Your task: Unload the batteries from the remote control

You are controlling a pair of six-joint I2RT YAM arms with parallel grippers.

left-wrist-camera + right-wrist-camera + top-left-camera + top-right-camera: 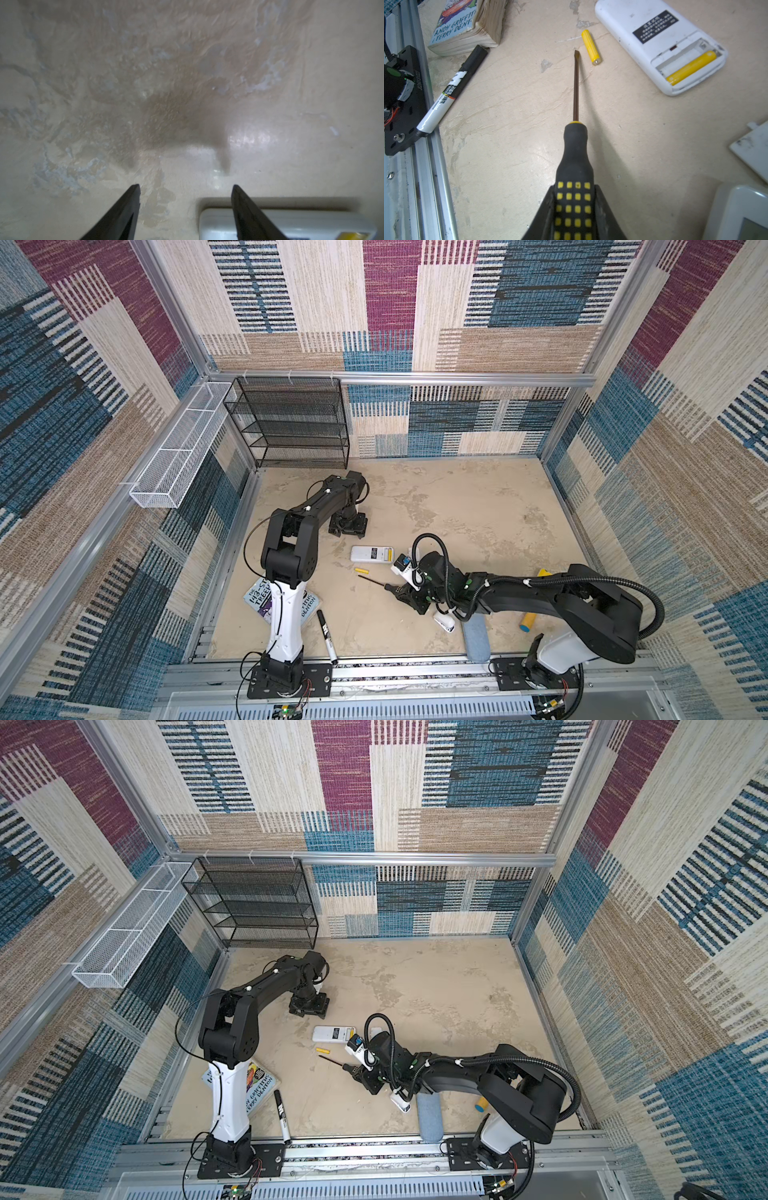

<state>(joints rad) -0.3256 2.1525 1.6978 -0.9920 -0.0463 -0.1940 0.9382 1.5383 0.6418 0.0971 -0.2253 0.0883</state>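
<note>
My right fingers [545, 216] are clenching the screwdriver [576, 158]; my left fingers [124, 207] are hanging released. One battery [590, 46] is lying on the table [508, 124]; the other battery [691, 67] is sitting inside the remote [643, 47], probably needing prying next

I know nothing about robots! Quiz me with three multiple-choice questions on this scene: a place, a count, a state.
1. Where is the loose yellow battery? A on the table beside the remote; B upright on top of the remote; C lifted in the air.
2. How many batteries sit in the remote's open compartment? A none; B one; C three.
3. The screwdriver is: A lying free; B snapped in two; C gripped in the right arm's jaws.
Answers: 1 A, it lies flat by the remote. 2 B, one yellow cell fills a slot, the other is empty. 3 C, the jaws clamp its handle.
</note>
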